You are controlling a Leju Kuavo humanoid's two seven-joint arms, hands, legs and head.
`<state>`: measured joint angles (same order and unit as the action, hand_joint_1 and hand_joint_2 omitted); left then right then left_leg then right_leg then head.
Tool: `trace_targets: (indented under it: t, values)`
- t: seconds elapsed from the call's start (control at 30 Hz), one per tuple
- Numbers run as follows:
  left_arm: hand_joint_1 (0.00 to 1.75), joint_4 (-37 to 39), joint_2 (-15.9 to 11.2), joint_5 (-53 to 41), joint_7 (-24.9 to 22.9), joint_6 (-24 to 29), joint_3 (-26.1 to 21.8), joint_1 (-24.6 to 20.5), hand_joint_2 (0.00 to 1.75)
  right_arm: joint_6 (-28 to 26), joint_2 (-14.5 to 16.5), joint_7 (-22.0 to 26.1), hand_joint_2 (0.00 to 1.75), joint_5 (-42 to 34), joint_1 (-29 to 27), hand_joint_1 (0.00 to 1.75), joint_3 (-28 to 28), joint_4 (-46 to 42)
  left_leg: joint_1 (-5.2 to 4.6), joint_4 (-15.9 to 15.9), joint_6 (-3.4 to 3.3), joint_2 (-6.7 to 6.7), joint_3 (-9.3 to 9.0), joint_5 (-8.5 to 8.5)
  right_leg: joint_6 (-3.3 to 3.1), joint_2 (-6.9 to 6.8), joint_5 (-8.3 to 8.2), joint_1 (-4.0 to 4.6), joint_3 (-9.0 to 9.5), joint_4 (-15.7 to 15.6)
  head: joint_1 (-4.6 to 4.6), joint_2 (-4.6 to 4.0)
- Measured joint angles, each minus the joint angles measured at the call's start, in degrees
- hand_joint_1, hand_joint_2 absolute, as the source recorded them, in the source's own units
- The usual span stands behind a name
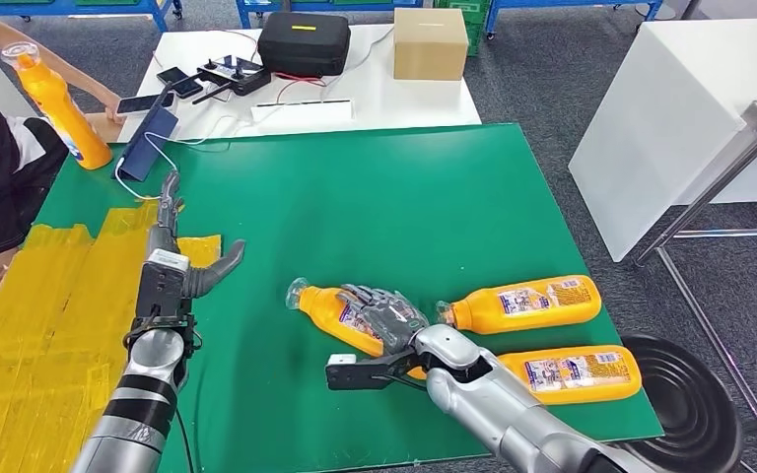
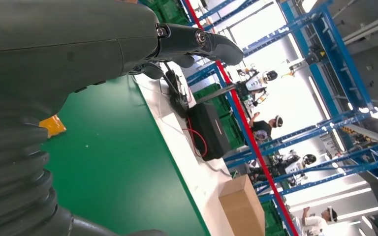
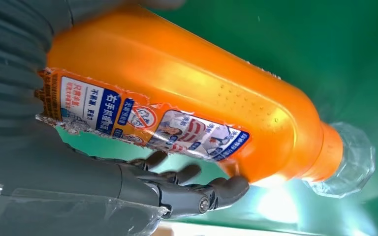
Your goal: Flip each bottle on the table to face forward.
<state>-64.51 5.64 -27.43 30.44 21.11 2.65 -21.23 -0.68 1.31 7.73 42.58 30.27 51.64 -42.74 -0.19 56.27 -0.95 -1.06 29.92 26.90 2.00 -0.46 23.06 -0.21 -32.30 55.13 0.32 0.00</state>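
Fingers (image 1: 379,304) of the right hand (image 1: 386,317) wrap a bottle (image 1: 340,313) lying on the green bench (image 1: 375,207), neck pointing leftward, while the left hand (image 1: 179,258), well apart, spreads wide, holding nothing.

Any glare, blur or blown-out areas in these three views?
Head view: even light, sharp, soft shadows on the green table mat. Left wrist view: background windows blown out, the left hand dark and soft. Right wrist view: the orange plastic bottle sharp, with a bright glare patch below its clear cap.
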Motion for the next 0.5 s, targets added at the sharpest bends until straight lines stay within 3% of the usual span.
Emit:
trace_targets:
  t: [0.07, 0.17, 0.5]
  values:
    - [0.00, 0.6, 0.1, -0.3, -0.2, 0.4, 0.8, -0.6, 1.75, 0.2, 1.1, 0.2, 1.75, -1.4, 0.6, 1.37, -1.2, 2.0, 0.00, 0.0, 0.00, -0.06, -0.10, 0.00, 0.00, 0.05, -0.01, 0.00, 0.08, 0.0, 0.00, 0.00]
    - [0.00, 1.4, 0.3, -1.1, -0.5, 1.5, 1.9, -1.4, 1.75, 0.2, 2.7, 0.3, 1.75, -2.8, 1.6, 1.53, -2.9, 4.7, 0.00, 0.0, 0.00, -0.23, -0.22, 0.01, -0.07, 0.16, -0.05, 0.00, 0.15, 0.0, 0.00, 0.00]
    - [0.00, 2.9, 0.7, -2.1, -1.2, 2.9, 4.5, -2.6, 1.75, 0.1, 6.2, 0.2, 1.75, -4.1, 3.7, 1.72, -6.3, 9.7, 0.03, 0.0, 0.01, -0.54, -0.31, -0.01, -0.17, 0.39, -0.15, 0.05, 0.15, 0.0, 0.00, 0.00]
